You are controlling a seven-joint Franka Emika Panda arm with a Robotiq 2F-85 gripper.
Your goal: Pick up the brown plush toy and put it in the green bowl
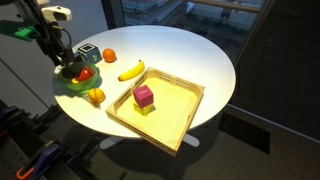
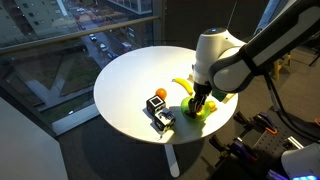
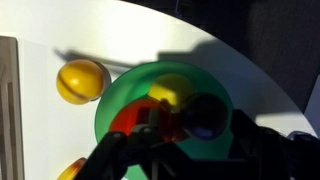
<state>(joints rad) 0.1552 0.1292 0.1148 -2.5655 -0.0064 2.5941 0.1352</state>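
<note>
Directly over the green bowl (image 3: pixel 112 100), the gripper (image 3: pixel 198 122) is above the brown plush toy (image 3: pixel 205 115) beside a yellow fruit (image 3: pixel 172 90); whether its jaws actually clamp the toy cannot be told.

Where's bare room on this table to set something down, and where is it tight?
Free: the wide table stretch beyond the banana and wooden tray, out to the rim; also the tray's floor beside the pink cube. Crowded: the edge around the green bowl, with the gripper over it and an orange fruit beside it.
</note>
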